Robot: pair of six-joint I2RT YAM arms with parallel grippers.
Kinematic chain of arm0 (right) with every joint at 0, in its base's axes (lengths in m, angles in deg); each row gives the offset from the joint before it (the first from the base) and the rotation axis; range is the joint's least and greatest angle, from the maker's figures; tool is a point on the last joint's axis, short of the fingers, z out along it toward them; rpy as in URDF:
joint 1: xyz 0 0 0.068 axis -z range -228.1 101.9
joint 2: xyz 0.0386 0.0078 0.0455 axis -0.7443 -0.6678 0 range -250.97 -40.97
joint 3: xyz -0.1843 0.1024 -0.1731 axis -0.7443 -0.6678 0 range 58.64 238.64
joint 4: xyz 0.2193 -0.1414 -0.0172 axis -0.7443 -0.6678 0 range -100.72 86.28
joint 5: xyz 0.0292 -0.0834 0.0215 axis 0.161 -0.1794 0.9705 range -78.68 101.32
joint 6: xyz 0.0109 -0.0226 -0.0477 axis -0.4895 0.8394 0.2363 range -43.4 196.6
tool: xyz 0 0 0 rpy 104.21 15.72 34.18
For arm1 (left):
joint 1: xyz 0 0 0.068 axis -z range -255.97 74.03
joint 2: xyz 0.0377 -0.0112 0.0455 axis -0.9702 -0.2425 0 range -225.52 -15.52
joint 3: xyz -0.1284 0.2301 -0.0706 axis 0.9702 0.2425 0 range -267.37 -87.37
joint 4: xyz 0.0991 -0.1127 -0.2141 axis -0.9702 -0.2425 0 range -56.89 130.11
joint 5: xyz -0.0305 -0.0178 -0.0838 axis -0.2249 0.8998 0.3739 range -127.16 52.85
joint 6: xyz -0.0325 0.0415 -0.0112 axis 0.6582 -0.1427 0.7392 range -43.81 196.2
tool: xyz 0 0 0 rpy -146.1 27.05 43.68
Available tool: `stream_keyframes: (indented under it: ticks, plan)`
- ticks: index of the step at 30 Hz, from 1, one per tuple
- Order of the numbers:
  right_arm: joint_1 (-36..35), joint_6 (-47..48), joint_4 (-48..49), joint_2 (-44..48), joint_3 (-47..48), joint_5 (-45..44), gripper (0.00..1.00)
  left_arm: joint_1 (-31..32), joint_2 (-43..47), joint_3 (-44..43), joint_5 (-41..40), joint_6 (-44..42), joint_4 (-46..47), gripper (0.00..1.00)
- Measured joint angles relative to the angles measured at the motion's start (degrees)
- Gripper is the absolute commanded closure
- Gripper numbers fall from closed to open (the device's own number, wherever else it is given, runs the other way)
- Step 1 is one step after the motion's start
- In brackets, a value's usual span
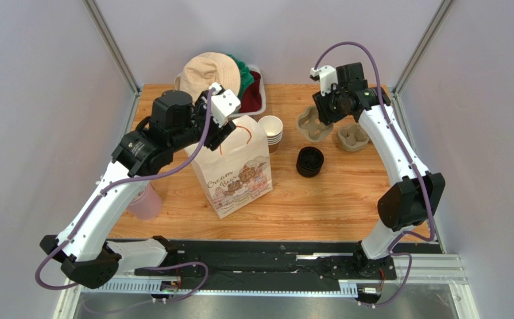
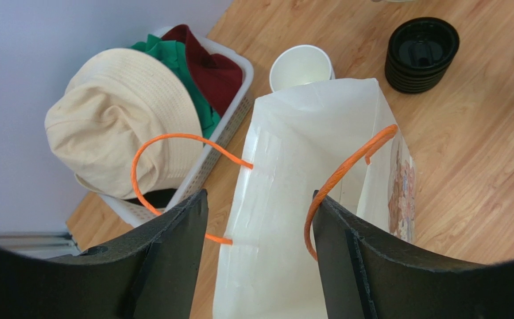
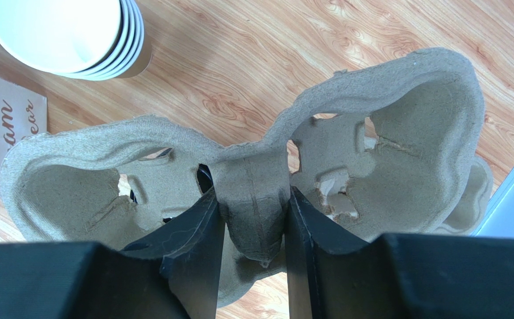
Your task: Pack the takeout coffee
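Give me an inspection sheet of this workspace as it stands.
Surface: wooden table, no spills seen.
Job's things: paper bag upright mid-table; stacked paper cups behind it; cup carrier in the right gripper; second carrier beside it; no lidded cup seen.
Clutter: stack of black lids; basket of hats at the back; pink cup near the left edge.
Grippers: left gripper open above the bag's mouth; right gripper shut on the carrier's centre ridge.
Cables: purple cables along both arms, no snag seen.
Surroundings: grey walls.

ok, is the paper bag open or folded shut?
Open. The paper bag stands upright, mouth spread, white inside showing in the left wrist view.
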Motion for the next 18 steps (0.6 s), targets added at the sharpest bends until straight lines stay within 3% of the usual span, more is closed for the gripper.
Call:
stream_keyframes:
  ticks: [5,6,8,14,18]
  plan:
    - [0.0,0.0,0.0,0.0,0.0,-0.1,0.68,0.1,1.0,-0.7,7.0,0.4,-1.3,0.2]
    - [0.0,0.0,0.0,0.0,0.0,-0.1,0.68,0.1,1.4,-1.1,8.7,0.6,-1.6,0.11]
    - [0.0,0.0,0.0,0.0,0.0,-0.2,0.68,0.1,2.3,-1.7,11.8,1.0,-2.2,0.03]
    - [0.0,-0.1,-0.6,0.3,0.7,0.0,0.68,0.2,4.4,-4.4,17.3,1.0,-4.4,0.02]
    - [-1.4,-0.2,-4.5,0.3,6.2,-0.6,0.68,0.2,5.3,-5.3,10.4,0.2,-3.1,0.02]
